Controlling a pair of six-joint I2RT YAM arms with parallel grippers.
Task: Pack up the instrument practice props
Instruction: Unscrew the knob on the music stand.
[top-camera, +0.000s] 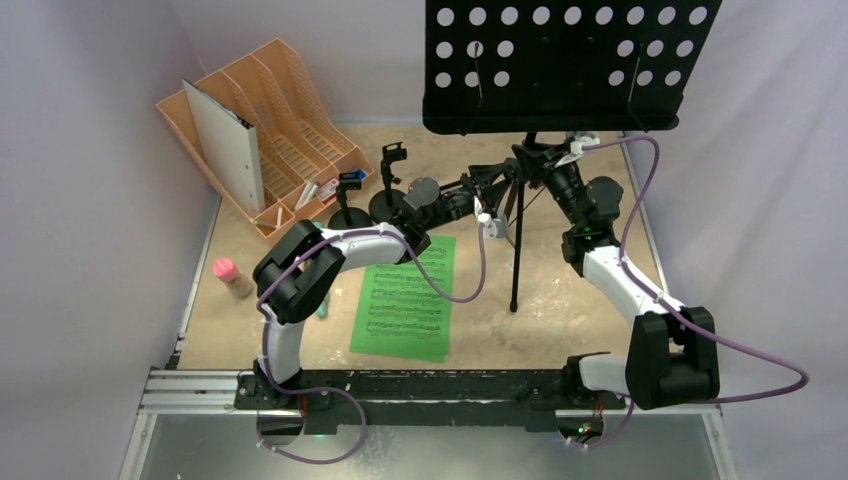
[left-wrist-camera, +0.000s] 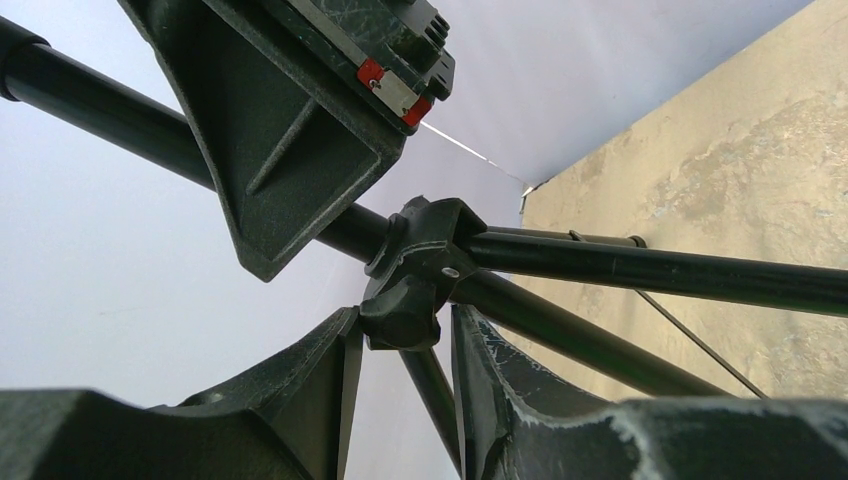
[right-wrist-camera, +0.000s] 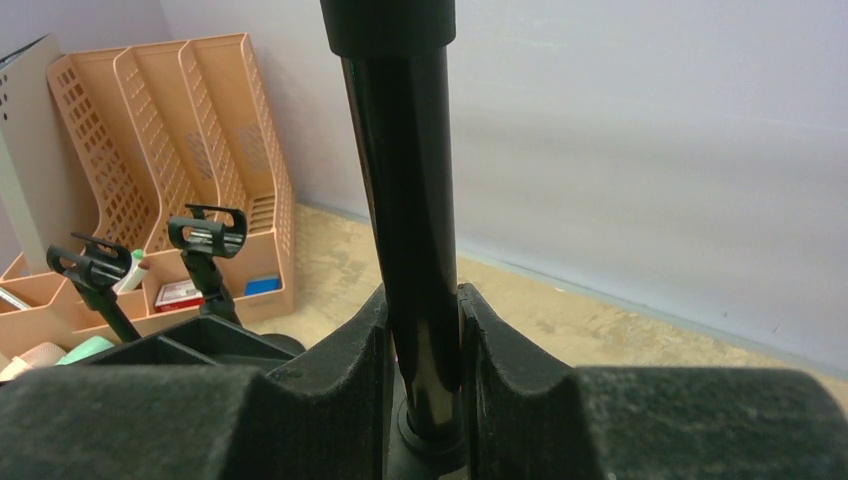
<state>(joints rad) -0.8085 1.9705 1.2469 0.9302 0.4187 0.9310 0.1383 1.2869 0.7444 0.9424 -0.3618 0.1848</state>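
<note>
The black tripod music stand stands at the back, with its perforated desk (top-camera: 570, 60) overhead and one leg (top-camera: 517, 262) down on the table. My right gripper (top-camera: 537, 160) (right-wrist-camera: 422, 300) is shut on the upright pole (right-wrist-camera: 405, 180). Lower down, my left gripper (top-camera: 480, 197) (left-wrist-camera: 405, 318) is part open at the knob (left-wrist-camera: 400, 325) of the leg hub. A green sheet-music page (top-camera: 405, 295) lies flat under the left arm. Two short clip poles (top-camera: 350, 195) (top-camera: 392, 172) stand by the rack. The pink microphone (top-camera: 232, 277) lies at the left; a teal tip (top-camera: 322, 311) peeks from under the left arm.
An orange slotted file rack (top-camera: 285, 120) (right-wrist-camera: 150, 130) with a grey binder (top-camera: 225, 130) stands at the back left. White walls close in the back and both sides. The tripod's legs (left-wrist-camera: 650, 275) spread over the sandy table behind the left gripper.
</note>
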